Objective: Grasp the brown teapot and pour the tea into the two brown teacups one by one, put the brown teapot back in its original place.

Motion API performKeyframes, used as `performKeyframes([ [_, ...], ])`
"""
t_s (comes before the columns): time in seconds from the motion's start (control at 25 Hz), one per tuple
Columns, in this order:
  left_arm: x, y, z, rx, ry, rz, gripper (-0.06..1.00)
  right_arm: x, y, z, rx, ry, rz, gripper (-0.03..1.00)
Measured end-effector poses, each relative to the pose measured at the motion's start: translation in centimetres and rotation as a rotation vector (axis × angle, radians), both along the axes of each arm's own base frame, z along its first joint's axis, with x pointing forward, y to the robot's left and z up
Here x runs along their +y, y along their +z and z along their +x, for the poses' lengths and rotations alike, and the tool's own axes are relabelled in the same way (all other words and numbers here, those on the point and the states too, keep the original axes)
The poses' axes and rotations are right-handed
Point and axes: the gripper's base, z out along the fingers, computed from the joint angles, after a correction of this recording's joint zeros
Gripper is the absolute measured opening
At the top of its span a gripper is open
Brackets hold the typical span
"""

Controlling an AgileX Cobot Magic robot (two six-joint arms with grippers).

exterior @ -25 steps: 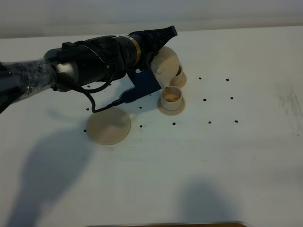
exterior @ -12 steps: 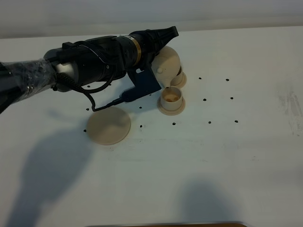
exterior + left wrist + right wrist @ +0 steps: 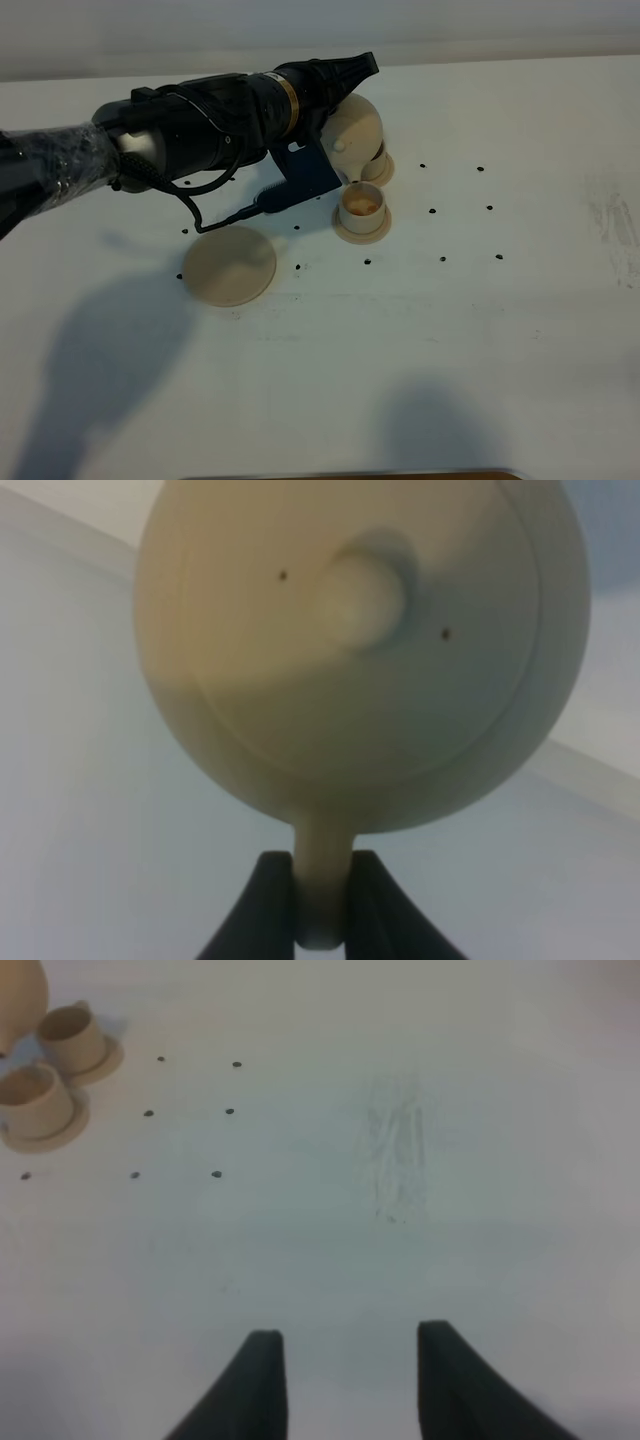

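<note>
Over the last second almost nothing shifts: the brown teapot stays in place and its spout stands above the nearer of the 2 teacups. The left gripper is clamped narrowly on the teapot's loop handle, 1 finger on each side, and holds the pot tilted in the air near the middle of the bench's far edge.

The near teacup on its small saucer already shows brownish liquid inside. I cannot tell whether a stream is running now. The rising level in the cup suggests that this pour is still going on.

The far teacup sits just behind it, touching or nearly so. The pot partly hides it, so its filling cannot be read.

The wide saucer plate, the teapot's place, lies bare on the bench, toward the left edge and nearer the front than the cups.

The right gripper hangs apart from all this with its jaws parted and empty.
</note>
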Motion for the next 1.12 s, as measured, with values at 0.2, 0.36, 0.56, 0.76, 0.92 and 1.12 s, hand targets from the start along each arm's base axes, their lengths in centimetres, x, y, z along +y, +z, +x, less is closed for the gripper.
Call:
performKeyframes([
  [0.2, -0.01, 0.04, 0.02, -0.002, -0.001, 0.001, 0.17, 0.00, 0.00, 0.00, 0.000, 0.000, 0.000, 0.31],
  [0.36, -0.01, 0.04, 0.02, -0.003, -0.002, 0.002, 0.17, 0.00, 0.00, 0.00, 0.000, 0.000, 0.000, 0.31],
  [0.56, -0.05, 0.05, 0.01, -0.003, -0.005, -0.001, 0.17, 0.00, 0.00, 0.00, 0.000, 0.000, 0.000, 0.31],
  [0.76, -0.06, 0.06, 0.01, -0.004, -0.007, -0.002, 0.17, 0.00, 0.00, 0.00, 0.000, 0.000, 0.000, 0.31],
  [0.92, -0.07, 0.06, 0.01, -0.004, -0.007, -0.002, 0.17, 0.00, 0.00, 0.00, 0.000, 0.000, 0.000, 0.31],
  [1.12, -0.07, 0.09, 0.03, -0.016, -0.021, 0.016, 0.17, 0.00, 0.00, 0.00, 0.000, 0.000, 0.000, 0.31],
])
